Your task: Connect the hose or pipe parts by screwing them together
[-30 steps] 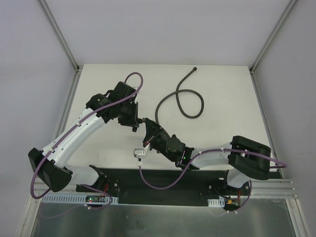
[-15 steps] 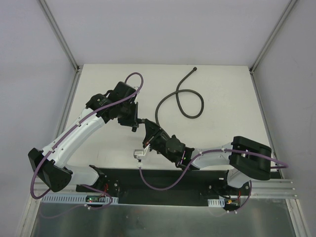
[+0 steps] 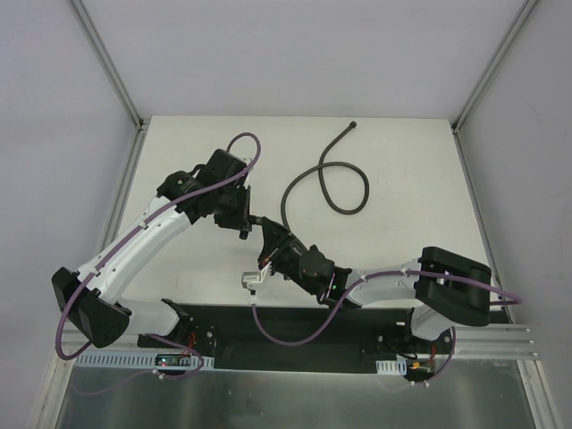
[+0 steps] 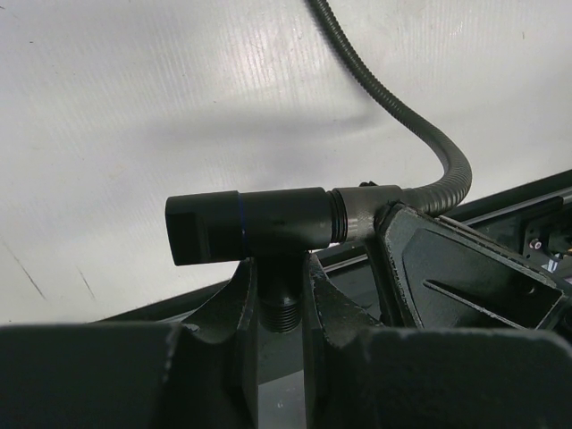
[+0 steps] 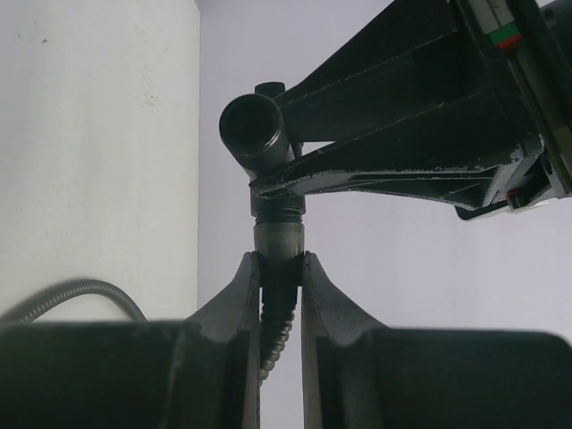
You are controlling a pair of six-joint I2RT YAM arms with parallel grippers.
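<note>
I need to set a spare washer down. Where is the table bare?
Bare: the strip of table between the hose loop and the right edge, and the far-left corner beyond the left arm. Crowded: the centre, where the left end effector and right end effector meet at the fitting.

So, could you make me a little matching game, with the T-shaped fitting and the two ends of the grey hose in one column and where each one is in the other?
Things:
1. black T-shaped fitting
2. hose's near end
3. hose's far end

Places:
A. lying free on the table
B. gripped by the left hand
C. gripped by the right hand

Pairs: 1-B, 2-C, 3-A
</note>
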